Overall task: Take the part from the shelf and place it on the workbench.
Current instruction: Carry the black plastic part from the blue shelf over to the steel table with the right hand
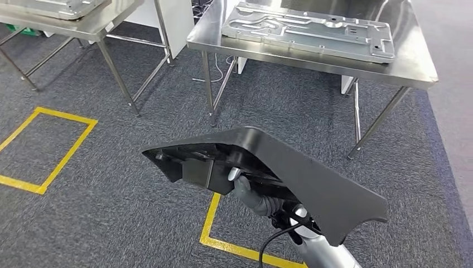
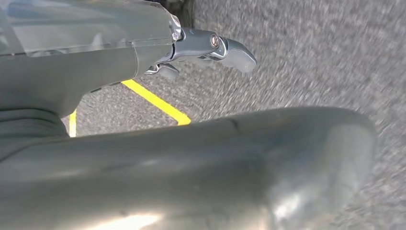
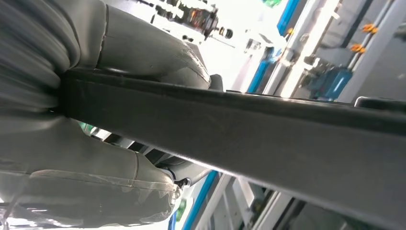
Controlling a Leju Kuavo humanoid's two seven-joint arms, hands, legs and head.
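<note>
The part [image 1: 290,167] is a long black plastic moulding, held out low in front of me over the grey carpet. My right hand [image 1: 251,192] grips it from underneath near its middle. In the right wrist view the part [image 3: 268,129] crosses as a dark bar with my right hand [image 3: 134,45] wrapped around it. The steel workbench [image 1: 413,61] stands ahead, a short distance beyond the part. My left hand [image 2: 210,48] hangs above the floor with its fingers stretched out and nothing in them.
A large stamped metal plate [image 1: 312,28] covers most of the workbench top, leaving bare steel at its right side. A second steel table [image 1: 95,25] stands at the far left. Yellow tape squares [image 1: 61,156] mark the carpet, one [image 1: 212,223] just below the part.
</note>
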